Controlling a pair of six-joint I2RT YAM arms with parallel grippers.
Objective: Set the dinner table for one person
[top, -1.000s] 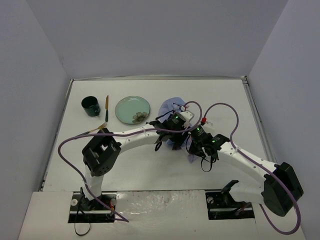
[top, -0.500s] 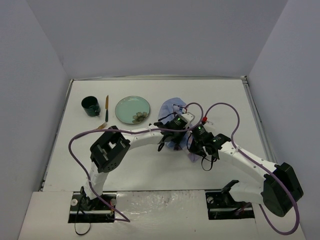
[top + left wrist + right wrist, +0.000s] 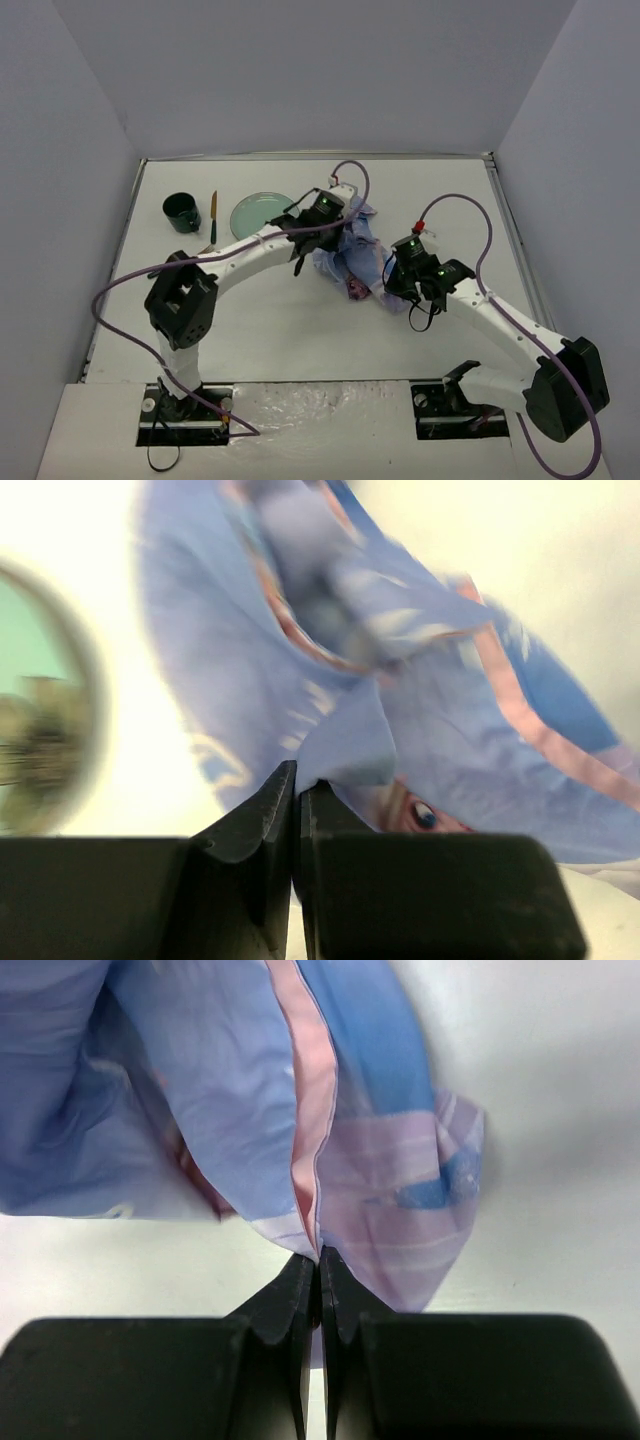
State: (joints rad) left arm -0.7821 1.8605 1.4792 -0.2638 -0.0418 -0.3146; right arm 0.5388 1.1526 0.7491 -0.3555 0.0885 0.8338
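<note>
On the white dinner table (image 3: 250, 330) lies a crumpled blue printed cloth placemat (image 3: 345, 255), stretched between both grippers. My left gripper (image 3: 342, 224) sits at the cloth's far side and is shut on a fold of it (image 3: 297, 775). My right gripper (image 3: 384, 288) holds the near right corner, shut on the pink-striped edge (image 3: 319, 1260). The cloth fills both wrist views (image 3: 450, 710) (image 3: 200, 1090). A green plate (image 3: 255, 215) lies left of the cloth, partly under the left arm, and shows blurred in the left wrist view (image 3: 40, 700).
A dark green mug (image 3: 182, 212) stands at the far left. A knife (image 3: 213, 215) lies between the mug and the plate. Purple cables loop over both arms. Grey walls close in the table on three sides.
The left gripper has closed on the cloth and moved toward the far side and left, by the plate. The right gripper has barely moved, still holding its corner.
</note>
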